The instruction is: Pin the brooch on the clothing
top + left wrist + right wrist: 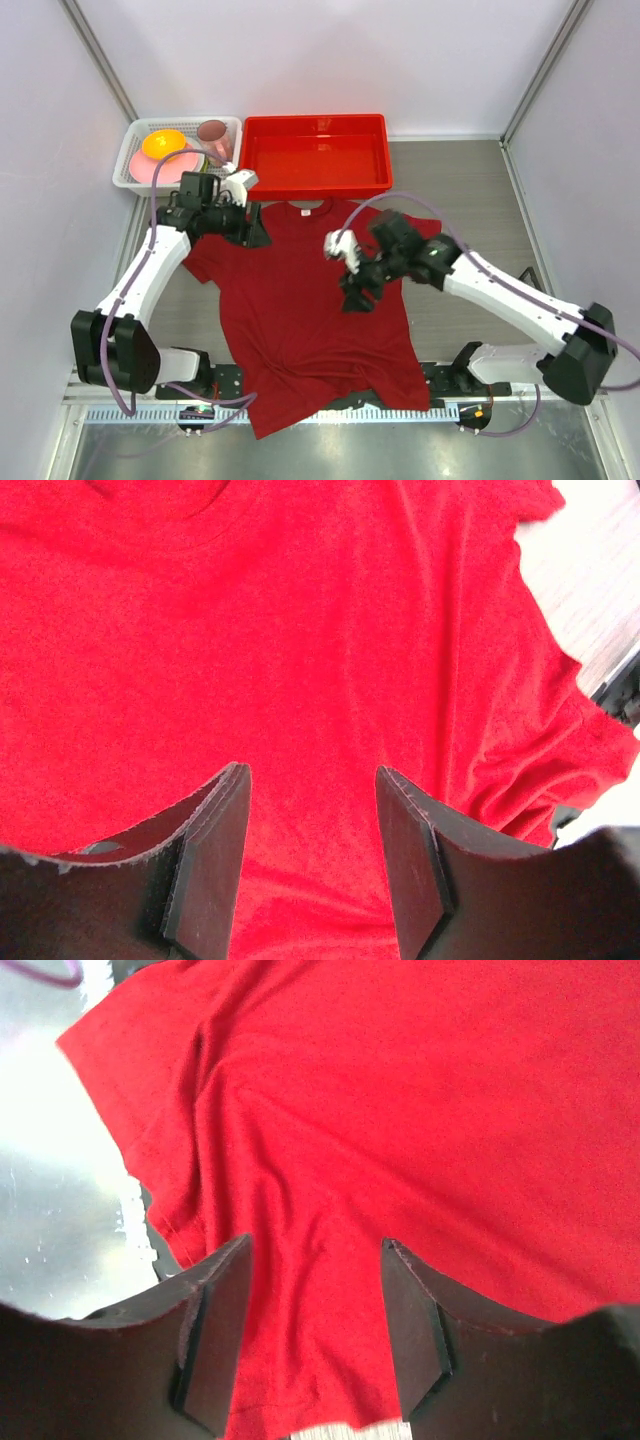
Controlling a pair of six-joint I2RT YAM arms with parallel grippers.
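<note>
The dark red T-shirt (pixel 290 330) lies spread flat on the table, collar toward the back, with a small white label (pixel 306 211) inside the collar. The brooch is not in view in any frame. My left gripper (pixel 254 236) is open and empty over the shirt's left shoulder; the left wrist view shows its fingers (pixel 312 780) apart above bare red cloth (pixel 300 630). My right gripper (pixel 357 298) is open and empty over the shirt's middle right; the right wrist view shows its fingers (pixel 315 1250) apart above creased cloth (pixel 420 1090) near a hem.
A bright red plastic tray (pixel 262 160) stands at the back centre. A white basket (pixel 128 168) at the back left holds an orange bowl (pixel 163 144), a pink plate and a pink cup (pixel 214 138). A metal rail (pixel 330 412) runs along the near edge.
</note>
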